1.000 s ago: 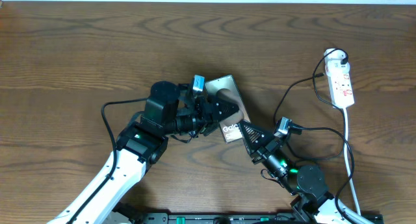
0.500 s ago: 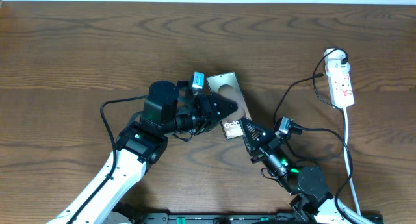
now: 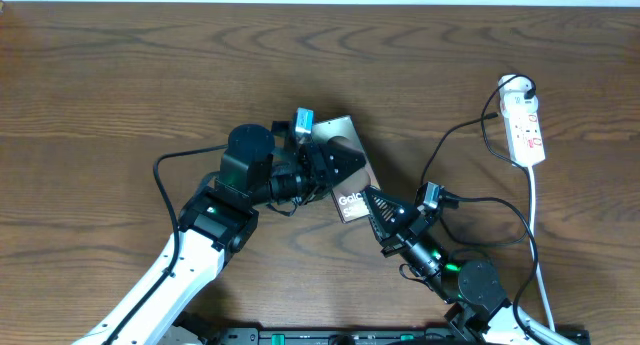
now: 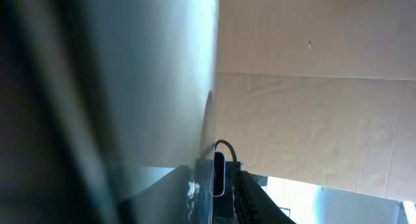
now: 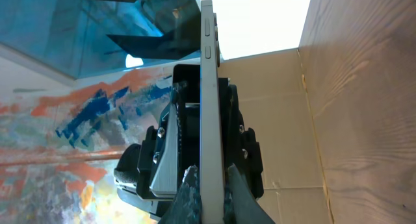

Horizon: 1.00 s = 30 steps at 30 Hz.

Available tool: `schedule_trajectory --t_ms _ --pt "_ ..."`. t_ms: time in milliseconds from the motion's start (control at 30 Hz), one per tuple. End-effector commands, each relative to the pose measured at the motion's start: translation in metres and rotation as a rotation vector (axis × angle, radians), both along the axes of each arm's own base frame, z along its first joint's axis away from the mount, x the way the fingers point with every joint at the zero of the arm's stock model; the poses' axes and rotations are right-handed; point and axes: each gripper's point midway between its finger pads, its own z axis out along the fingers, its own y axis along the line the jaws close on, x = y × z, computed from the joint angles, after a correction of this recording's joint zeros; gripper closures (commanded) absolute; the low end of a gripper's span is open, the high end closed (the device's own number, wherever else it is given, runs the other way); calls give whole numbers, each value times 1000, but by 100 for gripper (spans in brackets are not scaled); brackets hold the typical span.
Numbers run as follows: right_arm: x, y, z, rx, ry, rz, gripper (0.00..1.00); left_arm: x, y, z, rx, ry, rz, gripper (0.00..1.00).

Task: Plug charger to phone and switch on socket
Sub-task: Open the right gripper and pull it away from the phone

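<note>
Grey-brown phone (image 3: pixel 348 198) pinched at its lower end mid-table, tilted, with no gripper on the charger.

My left gripper (image 3: pixel 340 163) is still closing on the phone's upper half. My right gripper (image 3: pixel 372 203) is closed on its lower end, the slab running edge-on between the fingers (image 5: pixel 190 188). The risk I see is two arms fighting over one stiff slab: any mismatch could twist it loose onto the table (image 3: pixel 120 75). The charger (image 3: pixel 447 135) loops right of the phone, close to my right arm, and could snag and drag the socket (image 3: pixel 524 125), which lies far right of the phone near the table's side. I cannot find the plug tip. Left of and beyond the phone is open wood with room to swing.
</note>
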Motion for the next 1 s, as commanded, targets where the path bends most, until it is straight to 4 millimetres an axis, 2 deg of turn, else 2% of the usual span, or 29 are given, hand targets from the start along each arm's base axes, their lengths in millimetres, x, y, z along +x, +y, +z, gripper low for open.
schedule_trajectory --t_ms 0,33,133,333,433,533,633,767,967 --pt "-4 5 19 37 -42 28 99 0 0 1 -3 1 5 81" --pt "-4 5 19 37 -42 28 99 0 0 1 -3 1 5 86" --pt "-4 5 19 37 -42 27 99 0 0 1 -3 1 5 92" --pt "-3 4 19 37 -39 17 99 0 0 1 -3 1 6 92" --pt "-2 5 13 19 -21 17 93 1 0 1 -2 -2 6 93" --pt "-1 7 4 -9 5 21 82 4 2 0 17 -43 12 92" --pt "0 9 -7 -49 29 26 76 8 6 0 25 -63 22 93" --pt "0 10 -15 -119 -1 16 68 16 18 -5 50 -71 48 93" --pt "1 10 -21 -295 -152 -18 56 19 43 -23 86 -6 51 93"
